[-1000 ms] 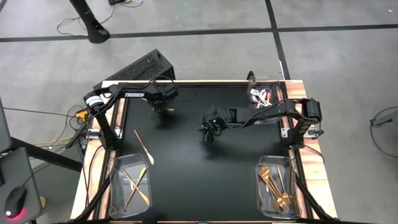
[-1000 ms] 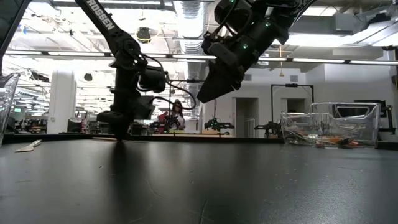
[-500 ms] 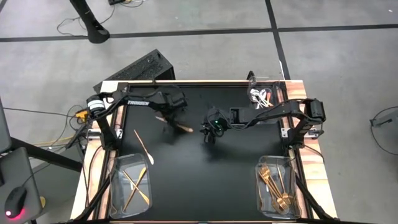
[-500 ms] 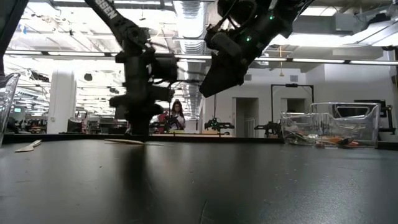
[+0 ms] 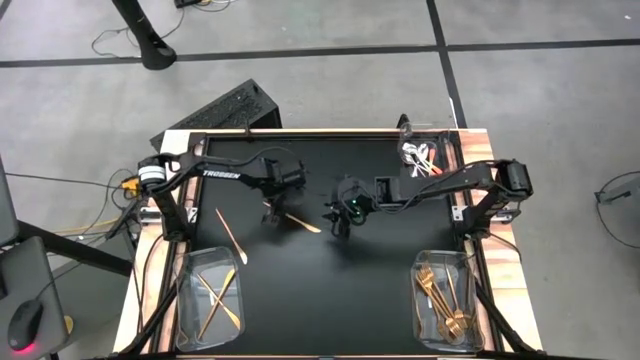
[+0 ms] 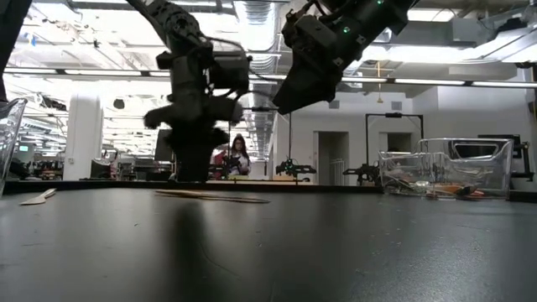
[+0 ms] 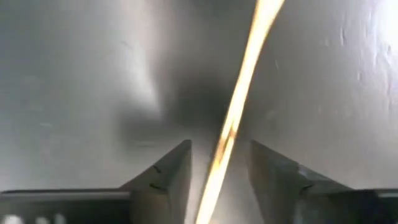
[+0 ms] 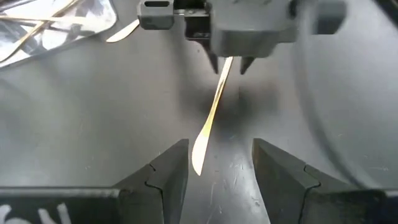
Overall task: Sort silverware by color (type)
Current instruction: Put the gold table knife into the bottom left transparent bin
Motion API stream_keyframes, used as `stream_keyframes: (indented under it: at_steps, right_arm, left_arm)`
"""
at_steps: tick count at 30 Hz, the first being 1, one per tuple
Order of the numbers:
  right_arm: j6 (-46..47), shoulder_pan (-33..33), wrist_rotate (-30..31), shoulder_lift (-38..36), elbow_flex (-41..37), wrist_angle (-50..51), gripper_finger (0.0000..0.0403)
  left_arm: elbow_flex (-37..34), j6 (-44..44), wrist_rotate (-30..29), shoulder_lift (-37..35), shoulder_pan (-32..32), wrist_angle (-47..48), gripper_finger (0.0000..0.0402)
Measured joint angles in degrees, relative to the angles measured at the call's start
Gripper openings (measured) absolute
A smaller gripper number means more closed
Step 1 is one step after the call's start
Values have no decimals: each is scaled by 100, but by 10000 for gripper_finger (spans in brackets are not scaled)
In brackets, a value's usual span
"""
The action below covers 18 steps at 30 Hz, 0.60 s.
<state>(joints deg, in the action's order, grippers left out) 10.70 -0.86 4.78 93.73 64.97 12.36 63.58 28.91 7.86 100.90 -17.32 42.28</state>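
At mid-table, the gold piece (image 5: 300, 221) lay flat, its long axis running from the parted left gripper (image 5: 272, 208) toward the open, empty right gripper (image 5: 340, 224).

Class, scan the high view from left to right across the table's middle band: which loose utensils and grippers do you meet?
Loose gold utensil → left gripper → gold utensil beside it → right gripper.

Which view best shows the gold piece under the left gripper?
Right wrist view: the gold utensil lies on the table, its shaft between the left gripper's fingers. Left wrist shows only its blurred shaft; high shows it small; low, edge-on.
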Motion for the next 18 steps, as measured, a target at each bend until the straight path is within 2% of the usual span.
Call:
stream_keyframes:
  at_steps: [5, 9, 12, 18]
  right_arm:
    - [-2, 89, 11, 0, 0, 0, 196]
    - [-5, 63, 11, 0, 0, -3, 196]
    - [-4, 14, 19, 0, 0, -3, 196]
    - [-4, -3, 28, 0, 0, -59, 196]
  left_arm:
    - [-616, 53, -77, -16, 86, -542, 186]
    - [-925, 48, -122, -50, 151, -864, 187]
    - [-1066, -77, -243, -67, 166, -1064, 151]
    - [-1177, -146, -286, -72, 166, -1187, 21]
